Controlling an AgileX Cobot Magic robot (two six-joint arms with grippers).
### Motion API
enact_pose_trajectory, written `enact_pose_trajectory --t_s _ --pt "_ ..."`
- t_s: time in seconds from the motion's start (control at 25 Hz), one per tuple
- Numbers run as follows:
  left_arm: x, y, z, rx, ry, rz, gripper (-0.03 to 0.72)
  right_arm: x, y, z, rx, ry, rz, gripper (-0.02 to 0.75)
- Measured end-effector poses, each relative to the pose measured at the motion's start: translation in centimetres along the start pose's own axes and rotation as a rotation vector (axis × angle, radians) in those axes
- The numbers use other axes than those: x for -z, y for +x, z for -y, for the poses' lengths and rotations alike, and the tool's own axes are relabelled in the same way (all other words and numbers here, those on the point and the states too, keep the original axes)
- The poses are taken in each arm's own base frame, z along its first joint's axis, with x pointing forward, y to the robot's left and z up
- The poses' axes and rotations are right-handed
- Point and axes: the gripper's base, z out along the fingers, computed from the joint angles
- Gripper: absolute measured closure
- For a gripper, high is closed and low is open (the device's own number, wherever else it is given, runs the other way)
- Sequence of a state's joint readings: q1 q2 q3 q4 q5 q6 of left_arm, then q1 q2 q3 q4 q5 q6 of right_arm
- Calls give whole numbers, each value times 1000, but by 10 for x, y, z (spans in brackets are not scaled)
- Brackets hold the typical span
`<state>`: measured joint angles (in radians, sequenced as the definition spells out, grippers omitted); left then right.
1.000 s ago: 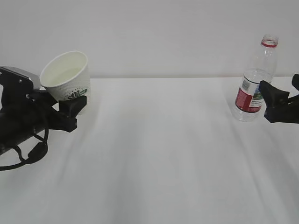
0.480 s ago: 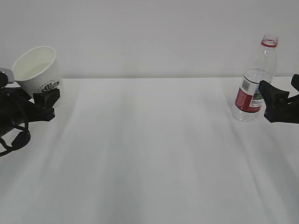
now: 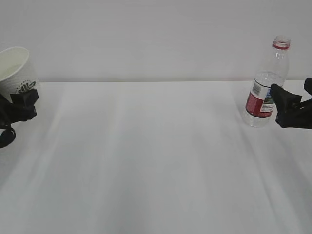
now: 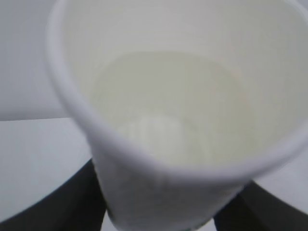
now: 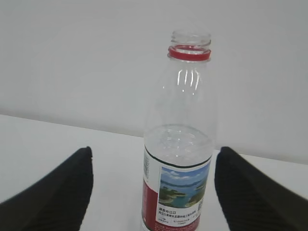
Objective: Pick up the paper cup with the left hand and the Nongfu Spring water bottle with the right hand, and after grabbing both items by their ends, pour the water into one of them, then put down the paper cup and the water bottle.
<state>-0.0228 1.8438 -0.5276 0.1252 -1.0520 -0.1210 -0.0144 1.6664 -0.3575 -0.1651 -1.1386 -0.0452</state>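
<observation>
A: What's closest to you on the left?
B: Your left hand, at the left edge, clamped on the base of the paper cup, which is tilted and lifted off the white table. The wrist view shows no water in it.
A: And the right side?
B: Your right hand has its jaws spread wide, holding nothing. Just past them the Nongfu Spring water bottle stands upright on the table, uncapped, partly full
</observation>
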Motion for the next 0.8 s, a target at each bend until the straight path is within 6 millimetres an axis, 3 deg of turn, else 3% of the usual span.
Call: enact_pose_trajectory --t_s 0.24,0.8 --pt "-4 12 -5 41 -18 -39 241 0 0 0 0 0 0 147" --pt "-45 18 -13 75 -54 -57 241 0 0 -1 2 -5 0 148"
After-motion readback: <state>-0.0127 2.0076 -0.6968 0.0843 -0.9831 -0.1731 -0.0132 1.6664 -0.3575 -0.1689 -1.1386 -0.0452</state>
